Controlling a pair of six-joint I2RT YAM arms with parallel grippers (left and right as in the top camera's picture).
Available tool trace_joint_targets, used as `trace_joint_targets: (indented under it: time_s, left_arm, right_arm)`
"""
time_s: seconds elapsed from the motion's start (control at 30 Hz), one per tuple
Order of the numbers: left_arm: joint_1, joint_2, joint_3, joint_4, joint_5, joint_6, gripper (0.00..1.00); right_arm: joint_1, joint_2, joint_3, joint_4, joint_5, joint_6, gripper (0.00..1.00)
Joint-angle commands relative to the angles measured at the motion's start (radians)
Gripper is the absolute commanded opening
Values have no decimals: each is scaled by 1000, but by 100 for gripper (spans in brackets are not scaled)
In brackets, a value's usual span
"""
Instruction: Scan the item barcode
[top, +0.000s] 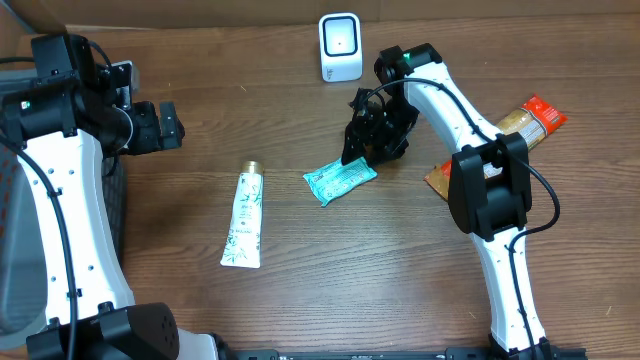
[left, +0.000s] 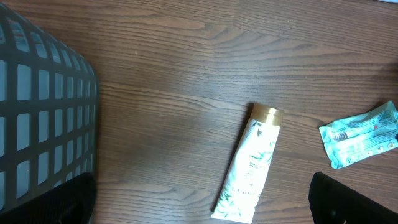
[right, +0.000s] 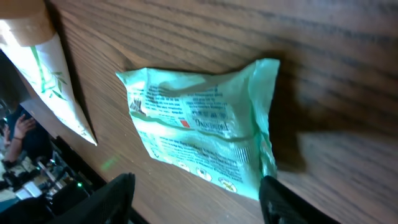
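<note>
Since the green packet (top: 340, 181) lies flat on the table (top: 300, 300) near its middle, in front of the white scanner (top: 340, 46) but apart from it, the step in hand looks to be the pick-up. The right gripper (right: 199, 200) stands astride the packet's right end, jaws part-way open. One finger (right: 115, 196) is clear of the film and the other (right: 283, 202) is close by its crimped edge, so nothing is held. A good grasp would pinch only the end seam, leaving the printed face uncovered. I cannot make out a barcode on this side, so the packet may need turning before it faces the scanner. Thin, crinkly film is likely to slip or fold, so a low, square close seems wise. Left of the packet lies a leaf-printed tube (top: 244, 217), well apart. A brown pack with a red end (top: 532, 118) sits under the right arm, off the likely path to the scanner. The left gripper (top: 168, 126) hangs wide open and empty near the grey basket (left: 37, 106), far from the work.
</note>
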Motion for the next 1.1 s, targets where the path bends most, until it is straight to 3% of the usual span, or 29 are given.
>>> trace_joint_targets:
  time_s: [0.0, 0.13, 0.4, 0.53, 0.6, 0.7, 1.07]
  left_arm:
    - [-2, -4, 13, 4, 1, 15, 100]
    - [-2, -4, 13, 4, 1, 15, 100]
    - [-2, -4, 13, 4, 1, 15, 100]
    - [-2, -4, 13, 4, 1, 15, 100]
    - [-2, -4, 13, 4, 1, 15, 100]
    - [-2, -4, 13, 4, 1, 15, 100]
    - [-2, -4, 13, 4, 1, 15, 100]
  right_arm:
    - [6, 9, 0, 17, 55, -26, 62]
    - [0, -17, 33, 15, 153, -26, 56]
    - [-5, -208, 89, 16, 398, 13, 56]
    - [-5, -265, 89, 9, 414, 12, 57]
    - [-5, -264, 83, 7, 418, 13, 64]
    - [-2, -261, 8, 60, 426, 12, 72]
    - [34, -261, -266, 273, 409, -19, 76]
